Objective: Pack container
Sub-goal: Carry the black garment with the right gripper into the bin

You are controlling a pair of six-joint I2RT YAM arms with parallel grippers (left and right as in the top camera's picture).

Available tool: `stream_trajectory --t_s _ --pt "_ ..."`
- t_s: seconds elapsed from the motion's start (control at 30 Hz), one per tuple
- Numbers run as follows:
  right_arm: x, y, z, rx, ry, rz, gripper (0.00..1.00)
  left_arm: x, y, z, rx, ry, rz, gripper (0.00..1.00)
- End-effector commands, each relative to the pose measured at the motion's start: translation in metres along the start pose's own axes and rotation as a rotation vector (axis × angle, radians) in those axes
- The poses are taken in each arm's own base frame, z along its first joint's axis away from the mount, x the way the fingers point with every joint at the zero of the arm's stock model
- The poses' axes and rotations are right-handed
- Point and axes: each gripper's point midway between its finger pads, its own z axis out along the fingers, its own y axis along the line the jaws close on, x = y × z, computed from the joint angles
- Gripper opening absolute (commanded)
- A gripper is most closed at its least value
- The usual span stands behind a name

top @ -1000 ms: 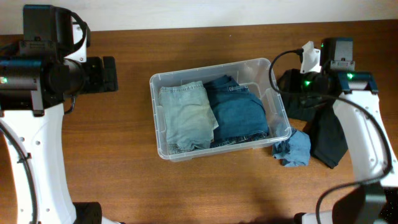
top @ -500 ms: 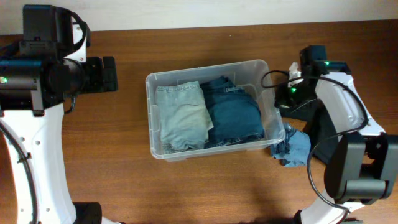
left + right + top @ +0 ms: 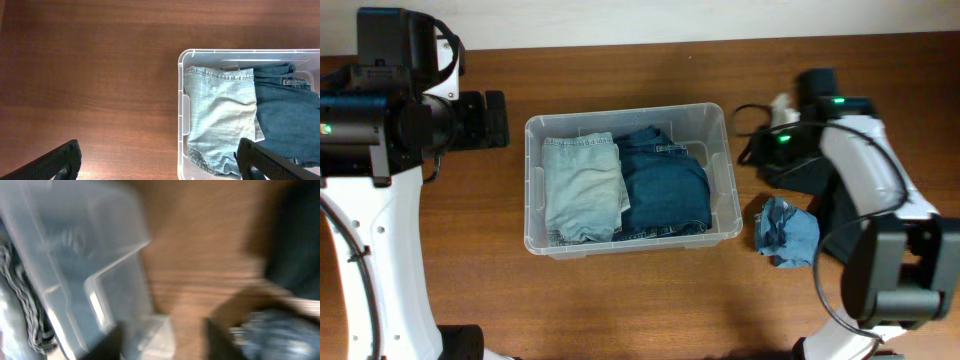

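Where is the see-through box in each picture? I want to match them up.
Overhead: the container sits in the middle of the picture.
Left wrist: the container fills the right side, cut off by the right and bottom edges.
Right wrist: blurred, the container takes up the left side.
Shared landmark: the pale denim folded inside; the right wrist shows only blurred fabric at its left edge.

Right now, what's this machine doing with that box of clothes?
The right robot arm is sliding a clear container left across the table; light jeans and dark jeans already lie folded inside. The right claw is just beside the container's right wall, near a crumpled blue cloth and a dark garment waiting on the table. The left claw hangs open, holding nothing.
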Motion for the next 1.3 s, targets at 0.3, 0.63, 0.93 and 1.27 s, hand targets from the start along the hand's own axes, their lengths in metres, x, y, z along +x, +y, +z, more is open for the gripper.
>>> stream_trajectory --t_s 0.3,0.63,0.93,1.27 --pt "-0.025 -0.186 -0.130 0.063 -0.360 0.498 0.98 0.000 0.002 -0.002 -0.006 -0.006 -0.018 0.99" --pt "0.027 -0.273 -0.058 0.150 -0.232 0.627 0.98 0.000 0.002 -0.002 -0.006 -0.006 -0.018 0.99" --pt "0.033 -0.250 -0.009 -0.073 -0.293 0.535 1.00 0.000 0.002 -0.002 -0.006 -0.006 -0.018 0.99" --pt "0.028 -0.229 -0.010 -0.209 -0.310 0.532 0.58 0.000 0.002 -0.002 -0.006 -0.006 -0.018 1.00"
